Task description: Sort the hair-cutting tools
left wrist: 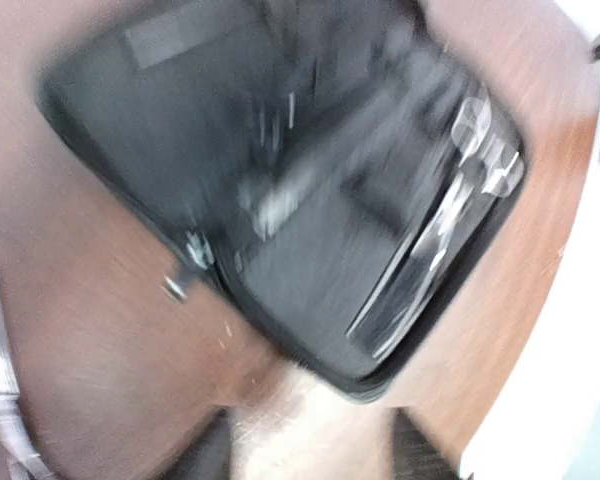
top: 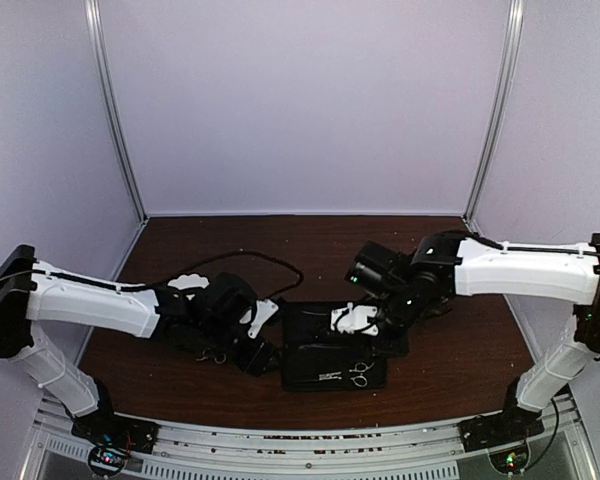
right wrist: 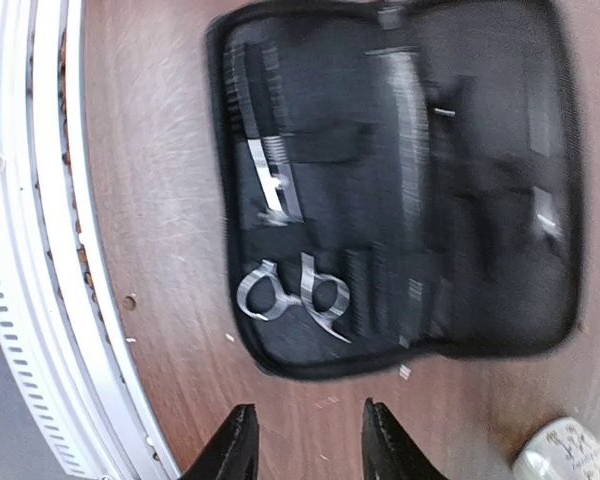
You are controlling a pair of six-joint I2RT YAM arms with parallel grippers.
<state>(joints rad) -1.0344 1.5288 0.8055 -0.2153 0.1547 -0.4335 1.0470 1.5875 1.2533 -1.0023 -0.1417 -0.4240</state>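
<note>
The black zip case lies open in the middle of the table. One pair of silver scissors sits in its near right corner, and its ring handles show in the right wrist view. Its thin silver blades lie in the case's near half. The left wrist view is blurred but shows silver scissors along one edge of the case. The short black pieces cannot be told apart from the black lining. My right gripper is open and empty, over the case. My left gripper looks open at the case's left corner.
A white fluted bowl stands behind the left arm. A white object shows at the right wrist view's lower right. A black cable loops over the far table. The metal rail marks the near edge.
</note>
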